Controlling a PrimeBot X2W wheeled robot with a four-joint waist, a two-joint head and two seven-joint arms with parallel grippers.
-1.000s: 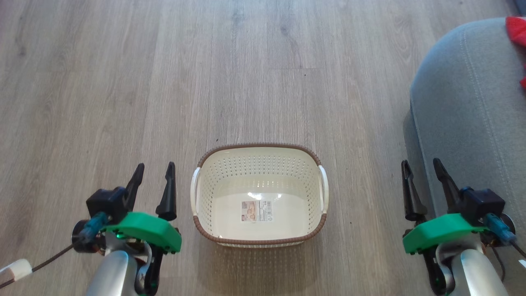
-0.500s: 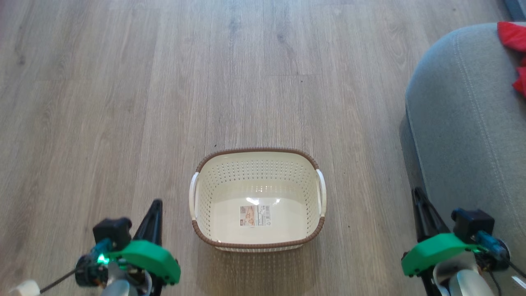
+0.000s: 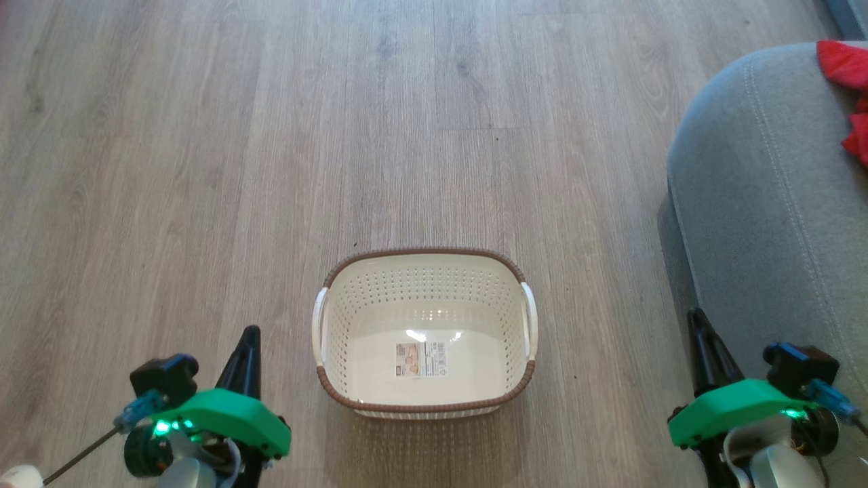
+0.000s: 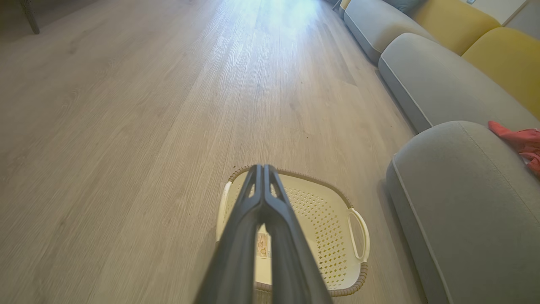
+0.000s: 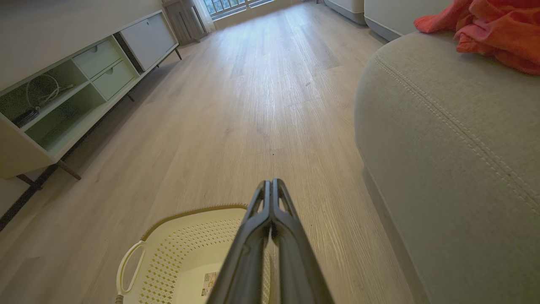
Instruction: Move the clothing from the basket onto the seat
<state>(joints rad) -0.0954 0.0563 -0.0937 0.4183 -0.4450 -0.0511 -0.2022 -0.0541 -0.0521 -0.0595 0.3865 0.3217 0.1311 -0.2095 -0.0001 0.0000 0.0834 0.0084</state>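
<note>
Left gripper (image 4: 262, 166) closed; basket (image 3: 424, 252) label (image 3: 421, 359) illegible

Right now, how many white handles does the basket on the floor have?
2. The left handle is on the end of the basket nearer the left pincer; the right handle is on the end nearer the seat. No others seem hidden.

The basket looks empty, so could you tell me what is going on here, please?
The laundry job doesn't look done. The basket sits empty on the wooden floor, and the red clothing lies on the grey seat to its right. The left gripper and right gripper flank the basket, jaws shut, holding nothing.
</note>
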